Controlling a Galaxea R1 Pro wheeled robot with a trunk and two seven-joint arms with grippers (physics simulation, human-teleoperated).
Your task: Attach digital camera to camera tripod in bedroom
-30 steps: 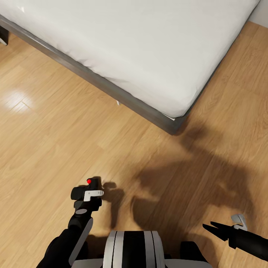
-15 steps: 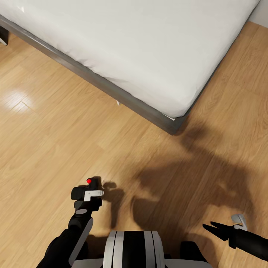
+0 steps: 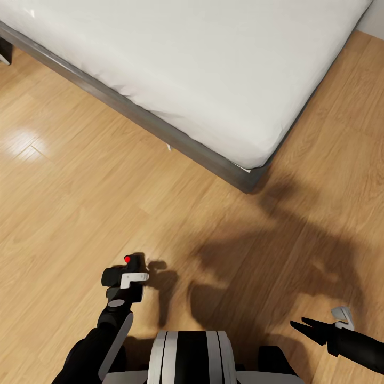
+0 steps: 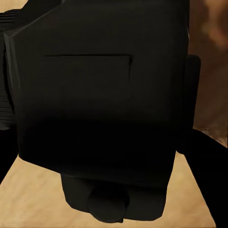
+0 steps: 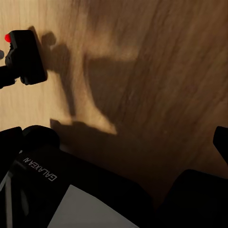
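Note:
The digital camera (image 3: 134, 265) is small and black, with a red button at its top corner. My left gripper (image 3: 127, 279) is shut on it, low above the wood floor at the lower left of the head view. The left wrist view looks straight onto the camera's dark body (image 4: 99, 95). From the right wrist, the digital camera (image 5: 26, 57) appears off to one side over the planks. My right gripper (image 3: 300, 324) hangs open at the lower right, holding nothing. The camera tripod is out of view.
The grey-framed bed (image 3: 176, 140) with its white mattress (image 3: 202, 64) crosses the upper half of the head view, its corner ahead of me. A small light-grey piece is part of my right gripper. Light wood floor (image 3: 80, 202) stretches to the left.

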